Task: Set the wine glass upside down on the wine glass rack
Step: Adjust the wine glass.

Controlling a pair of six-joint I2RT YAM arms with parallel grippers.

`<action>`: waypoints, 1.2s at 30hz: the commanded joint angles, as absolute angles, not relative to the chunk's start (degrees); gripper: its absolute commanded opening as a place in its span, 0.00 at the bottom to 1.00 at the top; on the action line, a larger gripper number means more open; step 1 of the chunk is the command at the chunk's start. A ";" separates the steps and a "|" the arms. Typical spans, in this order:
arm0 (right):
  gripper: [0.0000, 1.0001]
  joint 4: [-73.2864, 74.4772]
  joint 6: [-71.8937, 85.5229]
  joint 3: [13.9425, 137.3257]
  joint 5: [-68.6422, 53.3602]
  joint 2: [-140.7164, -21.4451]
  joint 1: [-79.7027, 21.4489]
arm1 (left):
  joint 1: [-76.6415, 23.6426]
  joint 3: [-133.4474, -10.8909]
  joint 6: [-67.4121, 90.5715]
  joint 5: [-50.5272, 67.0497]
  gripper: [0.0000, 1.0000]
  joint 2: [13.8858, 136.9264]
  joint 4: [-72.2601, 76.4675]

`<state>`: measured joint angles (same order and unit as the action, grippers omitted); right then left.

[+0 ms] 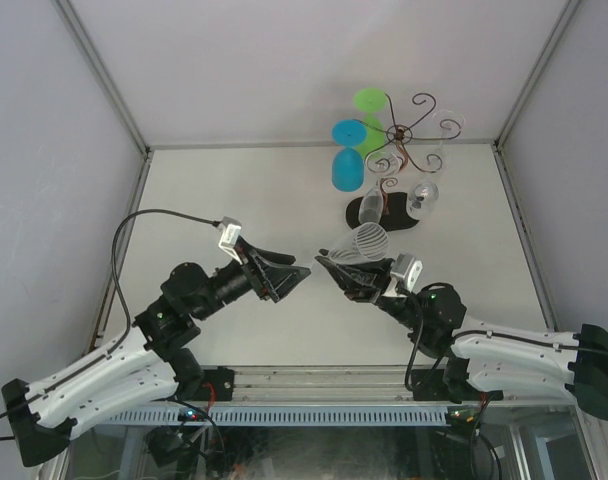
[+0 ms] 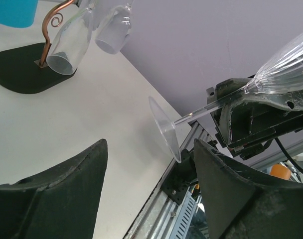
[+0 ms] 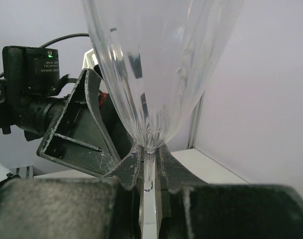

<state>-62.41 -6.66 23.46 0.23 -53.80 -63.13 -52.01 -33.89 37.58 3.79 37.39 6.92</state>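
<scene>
Nearest, the right pincer point(image 3: 149, 173) is clenched on the thin stem of the clear ribbed wine glass point(image 1: 368, 243), held over the white bench point(image 1: 234, 190) — bowl toward two o'clock, foot toward nine. The left pincer point(image 1: 292, 276) faces that foot, jaws apart, grasping nothing. Beyond, at one o'clock, stands the dark wire wine glass rack point(image 1: 404, 133), hung with coloured and clear glasses point(image 1: 347, 168). Should the left jaws pinch the foot's slick rim, the glass could twist loose — or later strike its hanging neighbours.

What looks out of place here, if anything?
The clear wine glass is neither standing nor hanging: the right hand pinches its stem, holding it tipped sideways in mid-air, foot toward the open left hand. Nothing looks spilled or broken; other glasses hang on the rack.
</scene>
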 commanded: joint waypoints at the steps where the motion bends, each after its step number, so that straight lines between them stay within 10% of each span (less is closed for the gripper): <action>1: 0.00 -65.00 -6.81 26.28 -1.68 -53.93 -63.71 | -52.21 -37.79 39.89 5.86 0.71 38.18 11.56; 22: 0.00 -64.50 -8.79 26.41 -1.20 -55.50 -64.86 | -52.29 -37.72 42.10 9.15 0.01 39.70 14.95; 36: 0.41 -56.65 -9.84 26.25 0.46 -52.12 -65.04 | -52.29 -38.32 39.53 4.35 0.00 35.79 10.45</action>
<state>-59.53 -9.23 24.05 -0.91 -54.00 -64.66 -52.01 -34.22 42.24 6.09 37.69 11.88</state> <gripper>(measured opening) 0.384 0.011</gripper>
